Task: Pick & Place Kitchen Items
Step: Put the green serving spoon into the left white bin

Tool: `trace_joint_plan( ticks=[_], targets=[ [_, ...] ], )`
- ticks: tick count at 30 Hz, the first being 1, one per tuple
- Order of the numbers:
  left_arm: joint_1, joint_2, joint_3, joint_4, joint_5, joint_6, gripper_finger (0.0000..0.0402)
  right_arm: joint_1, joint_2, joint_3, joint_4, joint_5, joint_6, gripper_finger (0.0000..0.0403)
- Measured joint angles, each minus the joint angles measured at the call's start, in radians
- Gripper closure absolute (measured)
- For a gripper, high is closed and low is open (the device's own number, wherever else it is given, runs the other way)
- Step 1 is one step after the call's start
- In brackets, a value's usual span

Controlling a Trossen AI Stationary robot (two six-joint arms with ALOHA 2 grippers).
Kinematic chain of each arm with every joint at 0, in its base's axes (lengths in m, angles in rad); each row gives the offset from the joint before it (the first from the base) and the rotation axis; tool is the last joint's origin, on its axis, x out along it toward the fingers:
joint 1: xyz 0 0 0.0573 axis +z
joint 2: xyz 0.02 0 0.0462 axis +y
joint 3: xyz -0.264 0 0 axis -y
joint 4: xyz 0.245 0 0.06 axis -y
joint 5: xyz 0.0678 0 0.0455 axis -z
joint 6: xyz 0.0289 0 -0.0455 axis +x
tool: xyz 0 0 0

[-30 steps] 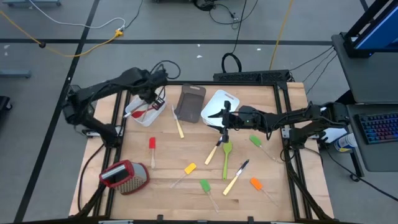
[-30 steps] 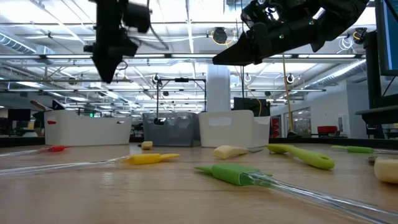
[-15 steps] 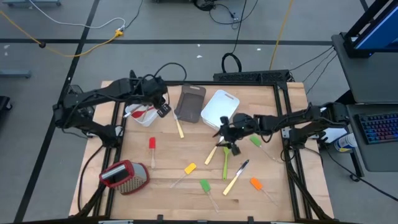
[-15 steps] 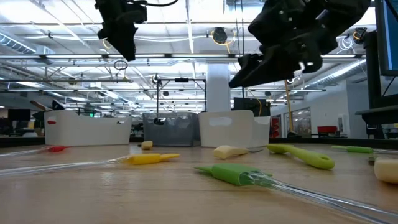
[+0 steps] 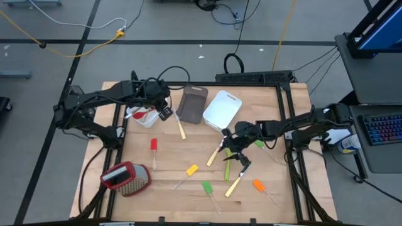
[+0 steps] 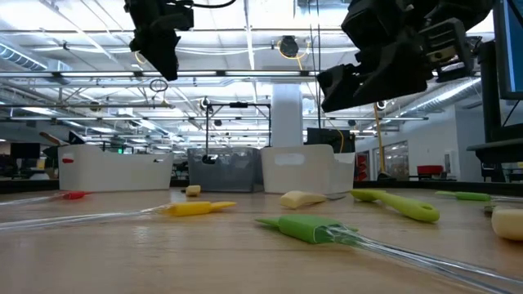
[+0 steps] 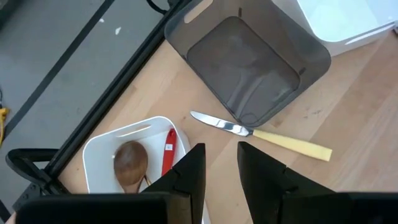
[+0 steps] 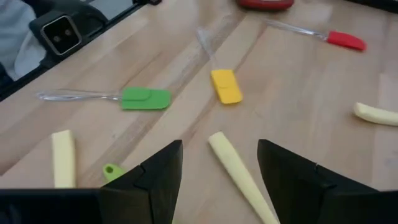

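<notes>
The right gripper [image 5: 237, 152] has swung away from the white tub [image 5: 221, 108] and now hangs, jaws spread and empty, over the green spoon [image 5: 228, 162] and pale-handled knife [image 5: 237, 179] mid-table, likely its next pick. The left gripper [image 5: 164, 113], partly closed and empty, hovers beside the small tub [image 7: 138, 130] holding a wooden spoon [image 7: 129, 160]

A robotics laboratory or test hall, not a kitchen. The wooden table [image 5: 169, 157] stands on a grey concrete floor [image 5: 75, 69] marked with dark tape lines; yellow and white cables [image 5: 81, 47] trail across the floor beyond the table. Right of the table sits a desk with a keyboard [image 5: 382, 130]. Behind the table, exposed ceiling trusses [image 6: 245, 77] and strip lights span an open industrial hall.
</notes>
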Motion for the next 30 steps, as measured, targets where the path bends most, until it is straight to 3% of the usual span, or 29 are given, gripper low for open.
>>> trace_joint_plan(
  ticks=[15,30],
  targets=[
    [0.0,0.0,0.0,0.0,0.0,0.001,0.0305,0.022,0.023,0.0,-0.158,0.028,-0.076,0.0204],
    [0.0,0.0,0.0,-0.001,0.0,0.0,0.0305,0.042,0.225,0.0,-0.133,0.027,-0.311,0.0236]
  ],
)
